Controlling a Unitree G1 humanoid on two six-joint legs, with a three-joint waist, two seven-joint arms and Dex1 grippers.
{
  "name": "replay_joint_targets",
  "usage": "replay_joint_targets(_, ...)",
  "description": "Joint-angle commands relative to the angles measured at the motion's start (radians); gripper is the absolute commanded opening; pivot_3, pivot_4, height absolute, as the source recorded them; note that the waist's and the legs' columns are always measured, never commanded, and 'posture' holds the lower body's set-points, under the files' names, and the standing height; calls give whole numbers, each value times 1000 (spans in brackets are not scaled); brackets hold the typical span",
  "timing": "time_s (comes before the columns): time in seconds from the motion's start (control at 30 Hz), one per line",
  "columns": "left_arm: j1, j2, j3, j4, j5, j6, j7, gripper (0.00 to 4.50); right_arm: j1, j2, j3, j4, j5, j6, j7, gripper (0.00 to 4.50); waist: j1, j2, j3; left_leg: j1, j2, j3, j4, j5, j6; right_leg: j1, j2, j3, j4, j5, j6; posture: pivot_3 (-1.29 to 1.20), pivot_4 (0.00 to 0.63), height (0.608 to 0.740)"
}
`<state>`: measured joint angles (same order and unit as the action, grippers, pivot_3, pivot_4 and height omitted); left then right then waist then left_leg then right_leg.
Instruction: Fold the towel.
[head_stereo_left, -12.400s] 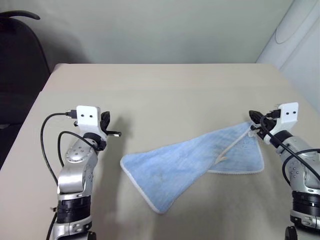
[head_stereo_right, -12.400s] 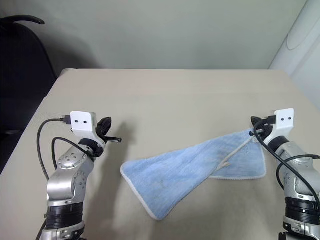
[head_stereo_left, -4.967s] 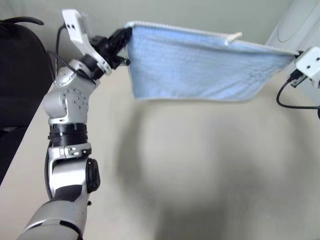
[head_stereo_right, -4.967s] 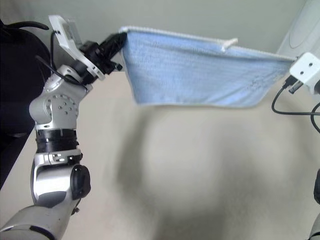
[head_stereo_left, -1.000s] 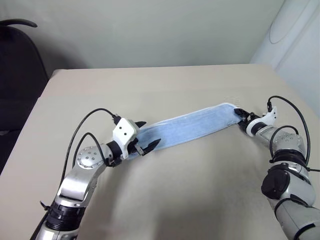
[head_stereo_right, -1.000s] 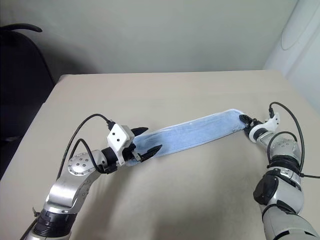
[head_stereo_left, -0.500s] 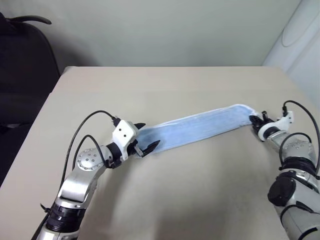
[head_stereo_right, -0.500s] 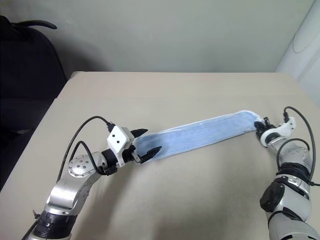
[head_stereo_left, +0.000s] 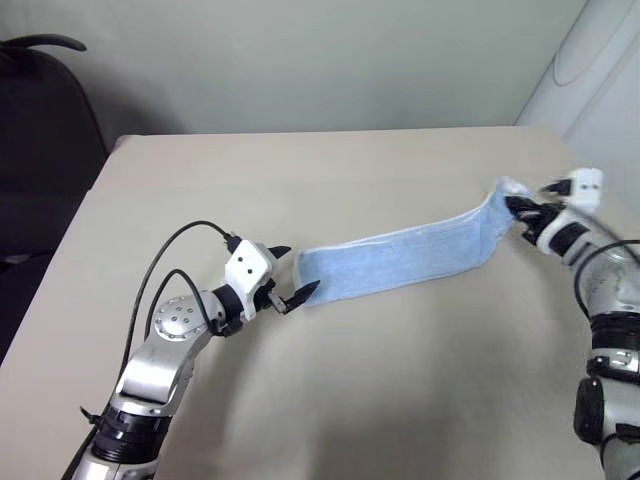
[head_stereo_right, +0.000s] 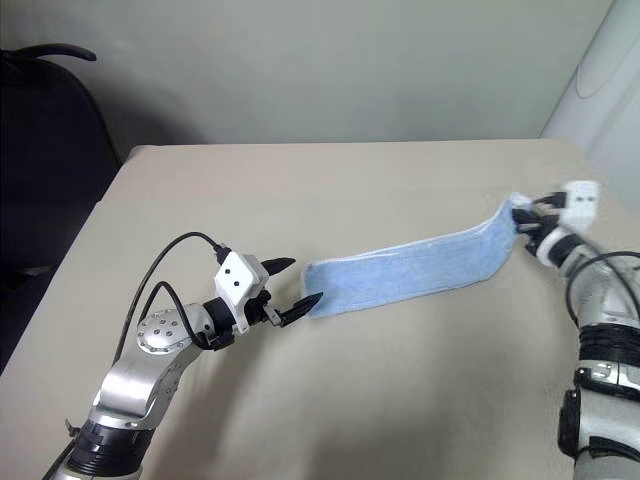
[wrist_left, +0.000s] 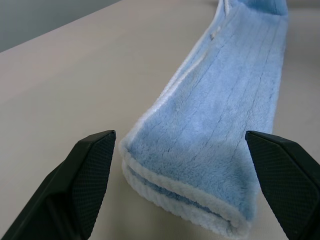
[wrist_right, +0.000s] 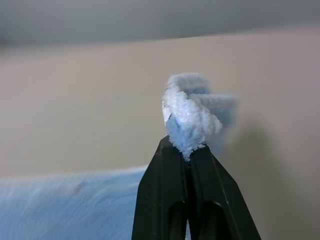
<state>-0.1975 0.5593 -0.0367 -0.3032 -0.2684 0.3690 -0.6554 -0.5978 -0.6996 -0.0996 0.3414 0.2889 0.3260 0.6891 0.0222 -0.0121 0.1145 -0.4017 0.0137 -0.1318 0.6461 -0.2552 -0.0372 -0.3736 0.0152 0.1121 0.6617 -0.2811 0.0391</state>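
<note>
The right gripper (wrist_right: 189, 150) is pinched tight on the far right end of the towel (head_stereo_left: 400, 265) and lifts that end up off the table (head_stereo_left: 330, 390). The left gripper (head_stereo_left: 290, 272) is wide open with nothing in it, and the near left end of the towel lies flat on the table between its two fingers. The towel is already folded into a long thin strip across the middle of the table, so I think it still needs its right end brought over to the left end.
</note>
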Motion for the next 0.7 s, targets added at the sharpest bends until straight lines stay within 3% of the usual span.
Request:
replay_joint_targets(0.03,-12,-4,2,-18,6,-19,-4,4500,44,-48,148,-85,-163,-187,93,22,0,0,0,0,0,0,0,0,0,0,0,0,0,0,0,0,150,740)
replay_joint_targets(0.13,-4,-12,-3,-29,10,-17,2,4500,78,-59,276,-92,-305,-337,119,22,0,0,0,0,0,0,0,0,0,0,0,0,0,0,0,0,150,740)
replay_joint_targets(0.23,7,-18,2,-39,13,-14,6,4500,79,-42,295,-80,-315,-371,152,22,-1,0,0,0,0,0,0,0,0,0,0,0,0,0,0,0,150,740)
replay_joint_targets(0.33,19,-18,8,-47,13,-13,8,4500,83,-40,280,-79,-287,-355,196,703,0,0,0,0,0,0,0,0,-1,0,0,0,0,0,0,0,150,740)
replay_joint_targets(0.47,21,-18,9,-44,13,-15,10,4500,93,-48,255,-83,-260,-341,238,2134,1,0,0,0,0,0,0,2,-3,0,0,0,0,0,0,0,150,740)
replay_joint_targets(0.6,22,-33,31,-39,-9,-2,22,4500,118,-62,146,-151,-126,-246,282,3494,3,0,0,-1,0,1,0,5,-9,0,0,0,0,0,0,0,150,740)
replay_joint_targets(0.7,22,-54,66,-42,-49,28,34,4500,143,-78,49,-214,0,-148,320,3494,4,-1,0,-1,0,1,0,6,-11,0,0,0,-1,0,0,0,150,740)
